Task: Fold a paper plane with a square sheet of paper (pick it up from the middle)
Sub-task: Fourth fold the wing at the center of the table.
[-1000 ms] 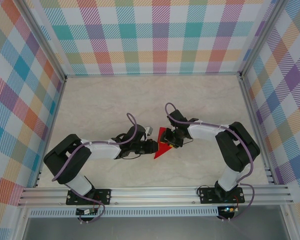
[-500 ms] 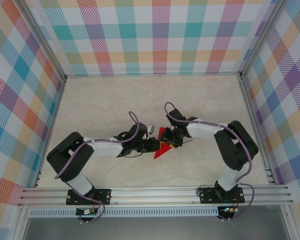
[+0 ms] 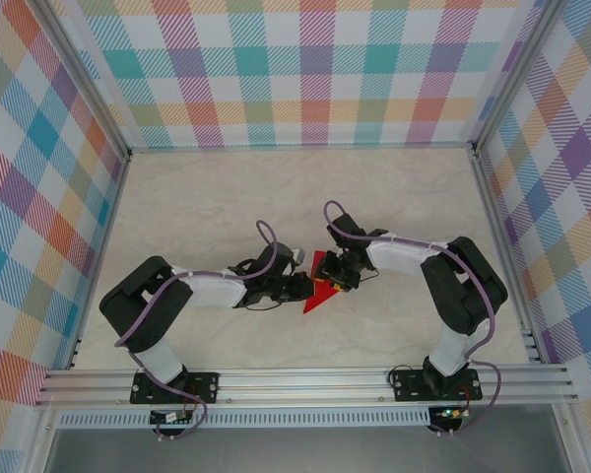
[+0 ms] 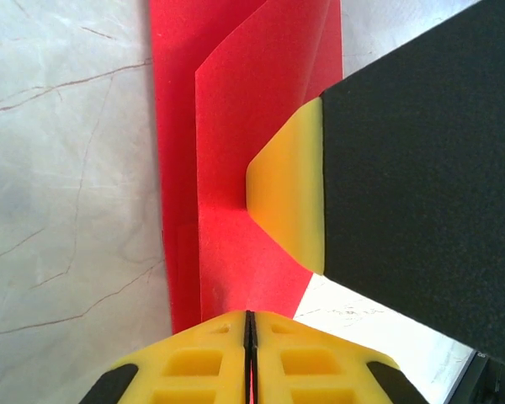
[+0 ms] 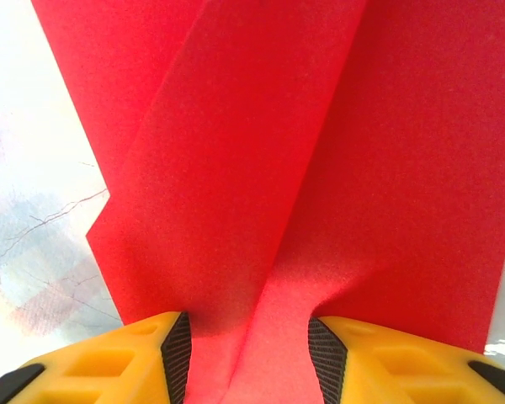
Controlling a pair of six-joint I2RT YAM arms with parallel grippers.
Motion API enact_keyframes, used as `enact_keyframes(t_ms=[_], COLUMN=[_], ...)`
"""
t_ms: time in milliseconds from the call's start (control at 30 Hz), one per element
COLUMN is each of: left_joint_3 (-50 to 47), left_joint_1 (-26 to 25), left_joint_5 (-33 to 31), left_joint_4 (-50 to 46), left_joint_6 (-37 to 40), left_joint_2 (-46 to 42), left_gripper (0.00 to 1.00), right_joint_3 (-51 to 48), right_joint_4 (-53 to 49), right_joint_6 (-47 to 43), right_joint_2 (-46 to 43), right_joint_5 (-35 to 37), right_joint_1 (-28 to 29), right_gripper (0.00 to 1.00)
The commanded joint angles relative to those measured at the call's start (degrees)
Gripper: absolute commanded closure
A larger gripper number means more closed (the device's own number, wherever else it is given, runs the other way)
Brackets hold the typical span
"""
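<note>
The red sheet of paper lies folded into a pointed shape at the table's middle, its tip toward the near edge. My left gripper comes at it from the left. In the left wrist view its yellow fingertips are pressed together on the paper's near edge, in front of a raised flap. My right gripper stands over the paper from the right. Its jaws are apart, with both tips against the red paper and a soft ridge rising between them. One of its fingers presses the flap.
The pale marble tabletop is bare around the arms. Checked walls close the left, back and right sides. An aluminium rail with both arm bases runs along the near edge.
The left arm's elbow and shoulder have swung slightly to the right, pushing its gripper a little closer into the paper. The right arm and the paper have hardly moved.
</note>
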Motion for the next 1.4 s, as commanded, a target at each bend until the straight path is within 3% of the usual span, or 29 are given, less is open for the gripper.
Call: enact_keyframes(t_ms=[0, 533, 867, 1367], left_joint_3=[1.28, 0.65, -0.96, -1.24], left_joint_1=[-0.56, -0.52, -0.47, -0.05], left_joint_5=[-0.34, -0.02, -6.84, -6.21], left_joint_4=[-1.02, -0.86, -0.26, 2.91], left_joint_6=[0.73, -0.21, -2.07, -2.21], left_joint_2=[1.37, 0.62, -7.53, -4.43], left_gripper=[0.91, 0.93, 0.91, 0.94], right_joint_3=[-2.22, -1.96, -0.67, 2.24], right_joint_4=[-5.27, -5.51, -6.25, -8.48], right_joint_6=[0.53, 0.44, -0.66, -2.44], right_joint_2=[4.91, 6.93, 8.35, 12.40], right_joint_5=[5.79, 5.62, 4.98, 3.33], right_joint_1=[-0.28, -0.28, -0.28, -0.28], right_gripper=[0.54, 0.62, 0.60, 0.55])
